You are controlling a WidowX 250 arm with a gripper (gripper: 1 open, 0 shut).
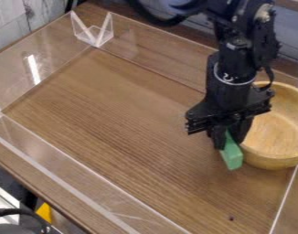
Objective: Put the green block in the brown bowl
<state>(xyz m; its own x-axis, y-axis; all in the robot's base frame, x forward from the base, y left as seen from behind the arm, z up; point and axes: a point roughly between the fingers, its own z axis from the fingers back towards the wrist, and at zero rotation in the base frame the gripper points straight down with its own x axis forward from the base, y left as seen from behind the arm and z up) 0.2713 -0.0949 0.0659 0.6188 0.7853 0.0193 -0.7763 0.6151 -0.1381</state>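
A bright green block (232, 154) hangs from my black gripper (224, 137), whose fingers are shut on the block's upper end. The block points downward, just above the wooden table and right beside the near-left rim of the brown bowl (281, 135). That light-brown wooden bowl sits at the right edge of the view, and nothing shows inside it. The arm comes down from the top of the picture and hides part of the bowl's far-left rim.
Clear acrylic walls (66, 174) fence the wooden table (102, 110) on the left and front. A small clear stand (90, 29) sits at the back left. The bowl lies close to the right wall.
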